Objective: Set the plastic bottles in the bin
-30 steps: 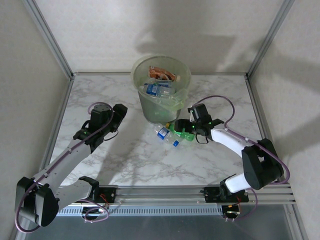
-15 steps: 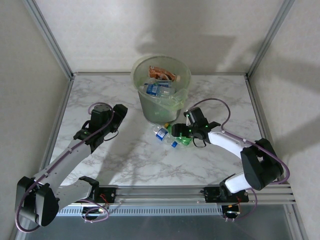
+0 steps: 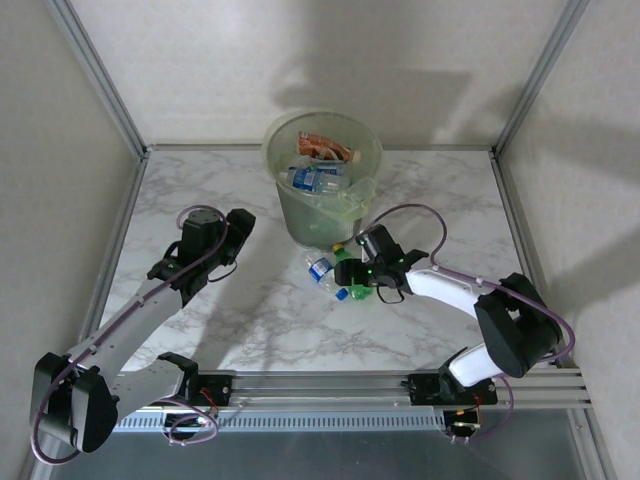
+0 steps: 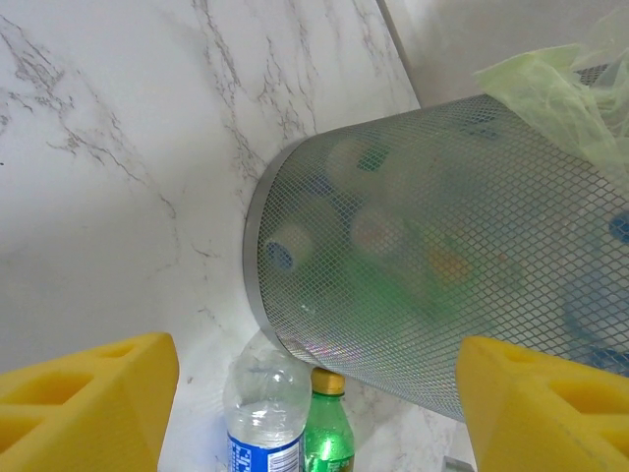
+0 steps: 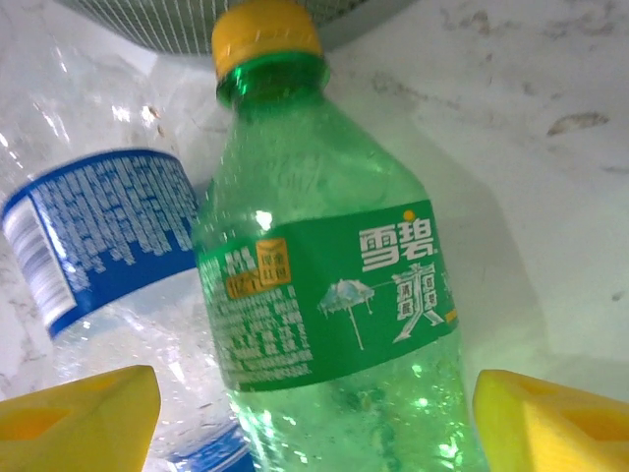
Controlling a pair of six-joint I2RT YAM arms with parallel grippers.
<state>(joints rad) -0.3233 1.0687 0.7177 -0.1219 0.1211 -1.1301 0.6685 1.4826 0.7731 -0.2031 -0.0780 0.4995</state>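
Note:
The bin (image 3: 300, 215), pale green with a liner bag, stands at the back middle of the table and holds several plastic bottles (image 3: 318, 178). At its foot lie a green bottle (image 3: 352, 270) with a yellow cap and a clear bottle (image 3: 322, 267) with a blue label. My right gripper (image 3: 358, 276) is open and straddles the green bottle (image 5: 324, 295). Its yellow pads (image 5: 84, 418) stand a little off the bottle's sides, and the clear bottle (image 5: 98, 231) lies against the left one. My left gripper (image 3: 236, 228) is open and empty, left of the bin, facing the bin (image 4: 423, 265) and both bottles.
The marble table (image 3: 250, 320) is bounded by grey walls and metal frame posts (image 3: 100, 85). A rail (image 3: 330, 385) with the arm bases runs along the near edge. The liner bag's loose edge (image 4: 550, 88) hangs over the bin's rim.
My right gripper has slid left along the table onto the green bottle, and its jaws have narrowed. The left arm has stayed still.

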